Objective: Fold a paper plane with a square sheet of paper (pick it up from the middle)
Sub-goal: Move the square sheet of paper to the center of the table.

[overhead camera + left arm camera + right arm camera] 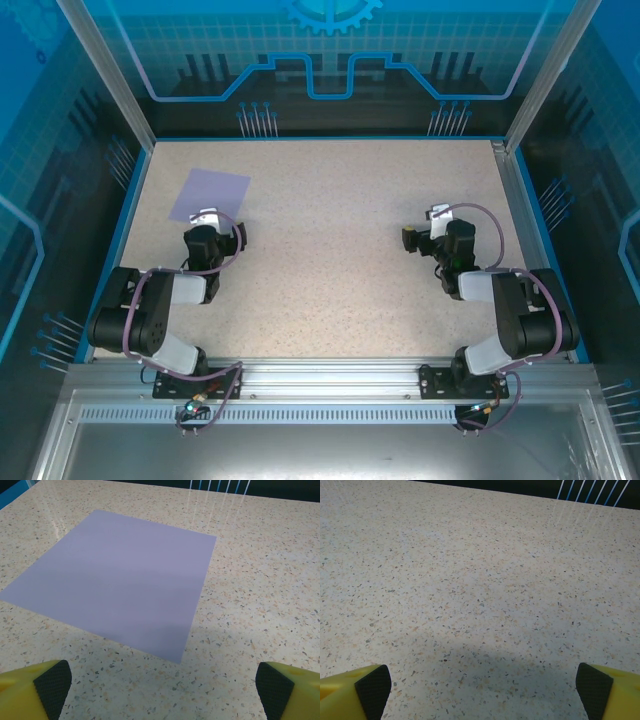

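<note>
Sheet not touched yet. The square sheet of paper (210, 195) lies flat on the bench (330, 290), far-left area, turned a bit so one corner points back toward the left arm. No crease on it that I can see, so I'd say no fold is made.

Left pincer (206, 222) sits just short of that near corner, jaws spread as wide as they go, holding nothing. From its wrist camera the pads (50, 687) are low at either side, with the sheet's corner ahead and between them. My read: it's placed there to go in for the pickup. The wide stance makes sense, since flat paper gives nothing to pinch until you press on it. The task says take it from the middle, so it needs to travel forward over the sheet, not grab the corner.

Right pincer (432, 225) is well apart, over bare bench on the right half, jaws equally wide, empty. Looks like a standby spot, clear of the left arm's path until creasing needs a second hold.

Risk as I see it: thin sheet, smooth top, so the pads may slide it instead of lifting.
</note>
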You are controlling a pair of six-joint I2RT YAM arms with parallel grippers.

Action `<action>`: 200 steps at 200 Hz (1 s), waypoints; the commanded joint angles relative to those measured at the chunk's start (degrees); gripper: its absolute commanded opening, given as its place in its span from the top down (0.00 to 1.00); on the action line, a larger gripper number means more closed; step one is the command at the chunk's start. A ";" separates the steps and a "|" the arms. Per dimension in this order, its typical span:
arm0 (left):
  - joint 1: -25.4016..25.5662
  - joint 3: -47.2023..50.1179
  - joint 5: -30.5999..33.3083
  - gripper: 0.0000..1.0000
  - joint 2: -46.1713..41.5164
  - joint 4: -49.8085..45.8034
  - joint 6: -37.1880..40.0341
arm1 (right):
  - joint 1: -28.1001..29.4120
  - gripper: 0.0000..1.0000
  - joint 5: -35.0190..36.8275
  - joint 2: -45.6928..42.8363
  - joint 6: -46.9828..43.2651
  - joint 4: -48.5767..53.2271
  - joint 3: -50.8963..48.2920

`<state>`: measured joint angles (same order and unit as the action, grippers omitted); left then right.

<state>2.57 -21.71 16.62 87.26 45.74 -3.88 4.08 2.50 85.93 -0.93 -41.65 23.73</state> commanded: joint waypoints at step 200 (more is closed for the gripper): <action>-2.35 -10.45 6.27 0.01 -27.45 -39.86 -21.73 | 0.53 0.01 1.17 -11.30 13.35 39.42 17.05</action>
<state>1.98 -26.65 19.68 62.94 23.94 -12.36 4.23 4.56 77.36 3.16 -18.63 35.48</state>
